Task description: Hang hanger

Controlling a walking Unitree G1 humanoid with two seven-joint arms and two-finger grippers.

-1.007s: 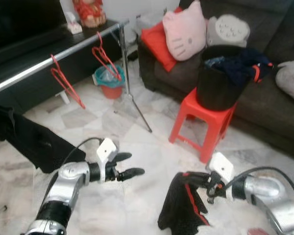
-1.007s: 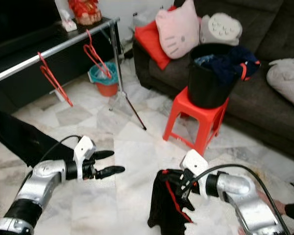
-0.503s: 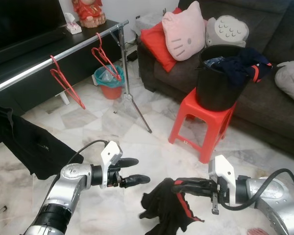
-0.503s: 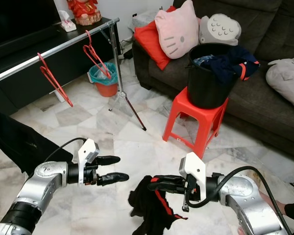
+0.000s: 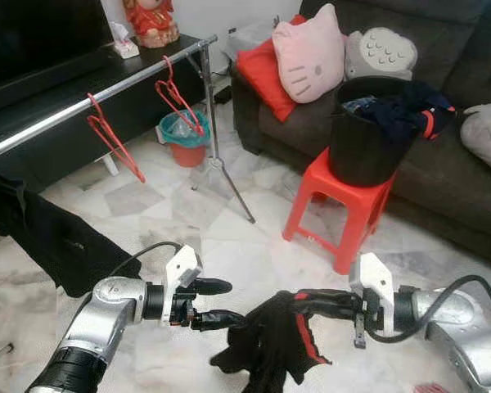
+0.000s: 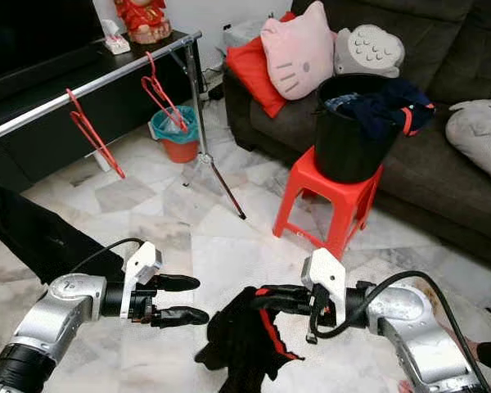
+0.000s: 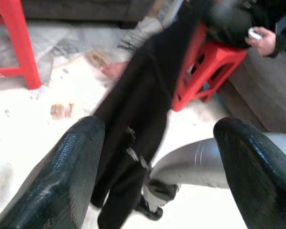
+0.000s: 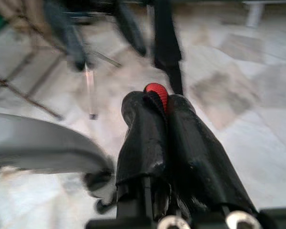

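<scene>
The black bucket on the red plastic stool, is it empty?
No, the black bucket on the red plastic stool holds dark clothes spilling over its rim.

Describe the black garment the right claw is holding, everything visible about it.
The black garment is dark, soft-looking cloth with a red strip running through it. It hangs crumpled and bunched from the right claw, whose fingers are shut on its upper edge, a red bit showing between them in the right wrist view. Its lower folds droop toward the marble floor. The open left claw is close beside it.
</scene>
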